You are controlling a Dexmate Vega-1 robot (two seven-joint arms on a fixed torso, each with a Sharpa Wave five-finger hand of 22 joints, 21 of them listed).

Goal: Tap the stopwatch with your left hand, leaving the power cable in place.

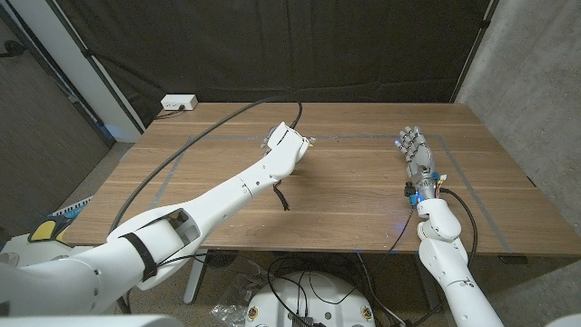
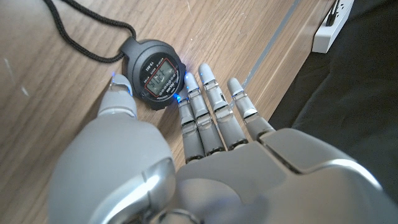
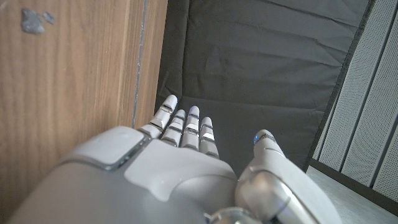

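A black round stopwatch [image 2: 154, 74] with a digital display lies face up on the wooden table [image 1: 363, 191], its black lanyard [image 2: 81, 38] trailing away. My left hand [image 2: 205, 155] hovers right over it, thumb [image 2: 118, 96] at one side of the case and the other fingers [image 2: 194, 99] stretched out along the opposite side, touching or nearly touching its rim. In the head view the left hand [image 1: 287, 143] covers the stopwatch near the table's middle. The black power cable [image 1: 272, 100] arcs across the table's far left to just beyond this hand. My right hand [image 1: 415, 151] stands with fingers apart, holding nothing.
A white power strip [image 1: 177, 103] sits on the table's far left corner, seen too at the table edge as the white power strip [image 2: 329, 25]. A short black cord [image 1: 283, 196] lies beside my left forearm. Dark curtain [image 3: 261, 68] hangs behind the table.
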